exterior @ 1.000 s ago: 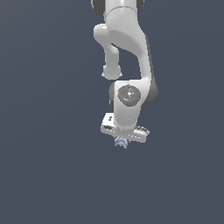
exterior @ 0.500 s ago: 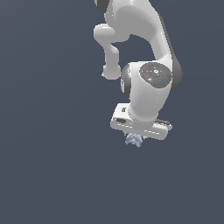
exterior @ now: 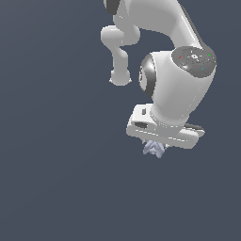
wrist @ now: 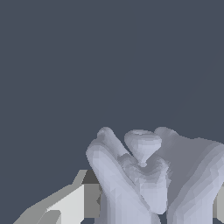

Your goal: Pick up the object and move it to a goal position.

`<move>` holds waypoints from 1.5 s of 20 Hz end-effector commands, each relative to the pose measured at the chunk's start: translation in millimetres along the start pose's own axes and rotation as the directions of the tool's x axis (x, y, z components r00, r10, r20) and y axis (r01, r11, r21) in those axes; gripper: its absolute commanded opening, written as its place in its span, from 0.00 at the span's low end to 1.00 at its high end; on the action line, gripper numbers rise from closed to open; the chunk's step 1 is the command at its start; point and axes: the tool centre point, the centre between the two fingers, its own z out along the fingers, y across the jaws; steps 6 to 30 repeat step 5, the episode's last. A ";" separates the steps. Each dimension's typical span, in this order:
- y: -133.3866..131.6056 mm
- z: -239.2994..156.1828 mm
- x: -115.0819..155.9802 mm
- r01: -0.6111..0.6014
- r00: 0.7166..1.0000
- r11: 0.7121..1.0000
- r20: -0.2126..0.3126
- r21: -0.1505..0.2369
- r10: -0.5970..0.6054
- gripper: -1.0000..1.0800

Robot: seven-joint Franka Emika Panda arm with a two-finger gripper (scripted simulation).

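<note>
Moved: arm swings nearer camera | my gripper (exterior: 156, 145) pinches spiky object (exterior: 154, 149) | held clamped for carry to goal

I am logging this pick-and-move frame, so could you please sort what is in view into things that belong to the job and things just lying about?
Belongs to the job:
- spiky lavender-grey object, poking out beneath the gripper
- gripper, closed around it; fingers mostly hidden

Just lying about:
- nothing else visible; only the plain dark grey background
</note>
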 end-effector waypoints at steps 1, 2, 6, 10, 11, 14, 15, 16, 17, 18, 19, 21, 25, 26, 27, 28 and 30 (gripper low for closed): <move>-2.8 -4.7 1.3 -0.001 1.000 1.000 0.001 0.000 0.001 0.00; -3.4 -5.7 1.6 -0.001 1.000 1.000 0.001 0.000 0.001 0.00; -4.3 -7.1 1.9 -0.001 1.000 1.000 0.001 0.000 0.001 0.00; -4.3 -7.1 1.9 -0.001 1.000 1.000 0.001 0.000 0.001 0.00; -4.3 -7.1 1.9 -0.001 1.000 1.000 0.001 0.000 0.001 0.00; -4.3 -7.1 1.9 -0.001 1.000 1.000 0.001 0.000 0.001 0.00; -4.3 -7.1 1.9 -0.001 1.000 1.000 0.001 0.000 0.001 0.00; -4.3 -7.1 1.9 -0.001 1.000 1.000 0.001 0.000 0.001 0.00; -4.3 -7.1 1.9 -0.001 1.000 1.000 0.001 0.000 0.001 0.00; -4.3 -7.1 1.9 -0.001 1.000 1.000 0.001 0.000 0.001 0.00; -4.3 -7.1 1.9 -0.001 1.000 1.000 0.001 0.000 0.001 0.00; -4.3 -7.1 1.9 -0.001 1.000 1.000 0.001 0.000 0.001 0.00; -4.3 -7.1 1.9 -0.001 1.000 1.000 0.001 0.000 0.001 0.00; -4.3 -7.1 1.9 -0.001 1.000 1.000 0.001 0.000 0.001 0.00; -4.3 -7.1 1.9 -0.001 1.000 1.000 0.001 0.000 0.001 0.00; -4.3 -7.1 1.9 -0.001 1.000 1.000 0.001 0.000 0.001 0.00; -4.3 -7.1 1.9 -0.001 1.000 1.000 0.001 0.000 0.001 0.00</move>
